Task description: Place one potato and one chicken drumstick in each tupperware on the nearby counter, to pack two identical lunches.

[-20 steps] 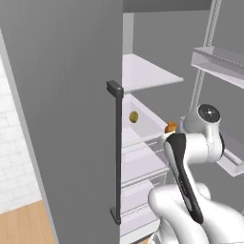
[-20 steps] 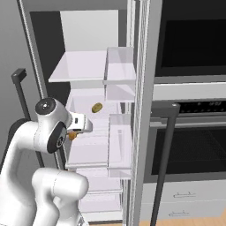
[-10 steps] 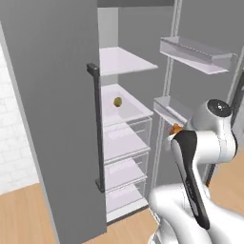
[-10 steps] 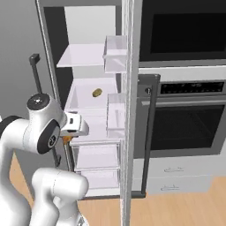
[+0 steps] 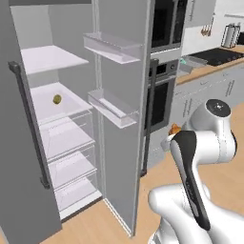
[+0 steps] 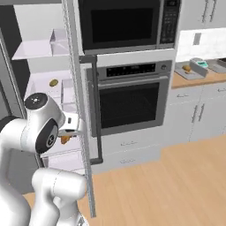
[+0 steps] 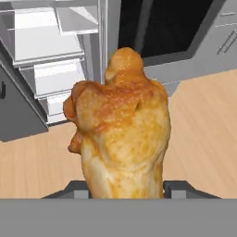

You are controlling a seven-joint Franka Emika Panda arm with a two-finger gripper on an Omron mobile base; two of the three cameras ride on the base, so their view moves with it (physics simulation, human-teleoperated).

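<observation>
My gripper (image 7: 124,190) is shut on a golden-brown chicken drumstick (image 7: 122,134), which stands up large between the two fingertips in the hand view. From the base views the drumstick (image 6: 65,139) shows as an orange bit at the hand (image 5: 174,129), held in front of the open fridge. A potato (image 5: 57,99) lies on a middle fridge shelf (image 6: 54,82). Far right, the wooden counter (image 6: 198,78) carries a grey tupperware (image 6: 185,76) with a small brownish item in it. A second tupperware (image 6: 219,66) sits beyond it at the frame edge.
The open fridge door (image 5: 121,119) with its shelf bins stands between the fridge and the wall oven (image 6: 128,101). A white-and-teal scale (image 6: 199,64) sits on the counter between the containers. A black cooktop (image 5: 224,53) lies further along. Wooden floor spreads before the cabinets.
Both base views have swung from the fridge interior toward the oven and counter: the camera has moved. The drumstick stays in the shut gripper.
</observation>
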